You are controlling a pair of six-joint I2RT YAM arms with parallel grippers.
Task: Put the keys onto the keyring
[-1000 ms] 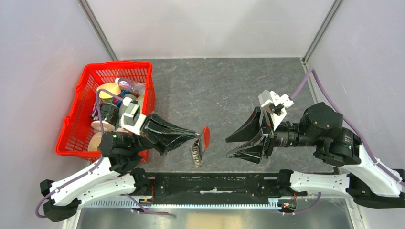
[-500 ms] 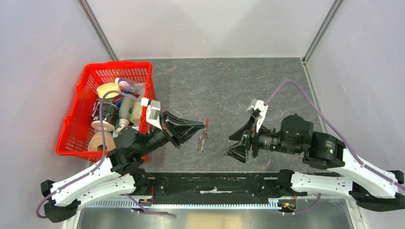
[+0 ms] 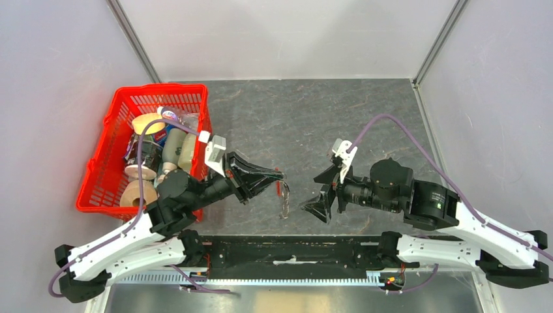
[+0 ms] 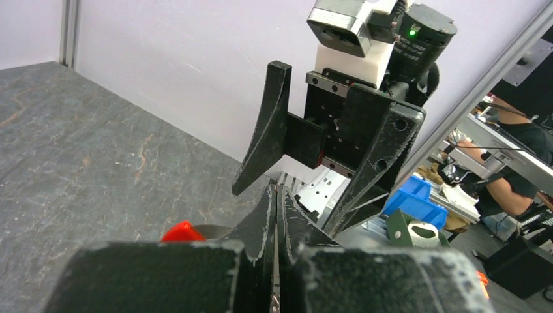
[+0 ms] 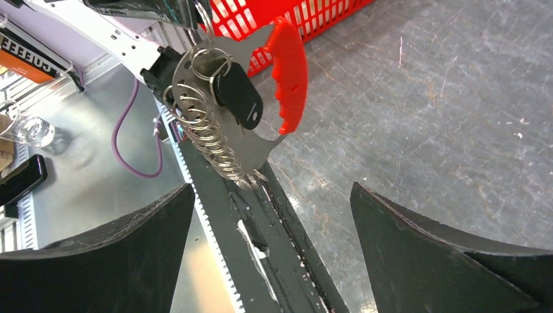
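Observation:
The keyring (image 5: pixel 210 134), a grey metal plate edged with a row of small rings and carrying a red curved strip (image 5: pixel 291 72), hangs from my left gripper (image 3: pixel 279 175). That gripper is shut on its top edge. The black fob of the keys (image 5: pixel 239 98) dangles against the plate from a ring near the top; I cannot make out the silver key among the rings. In the top view the keyring (image 3: pixel 285 199) hangs above the table's near edge. My right gripper (image 3: pixel 319 191) stands wide open just right of it and holds nothing. The left wrist view shows only the red strip (image 4: pixel 182 231) and a bit of the grey plate.
A red basket (image 3: pixel 96 163) full of bottles and tape rolls stands at the left, behind the left arm. The black rail of the arm bases (image 3: pixel 293 251) runs along the near edge, right below the keyring. Grey walls close in the table.
My left gripper has swung the keyring a little to the right. My right gripper has moved lower, and its jaws have opened wider.

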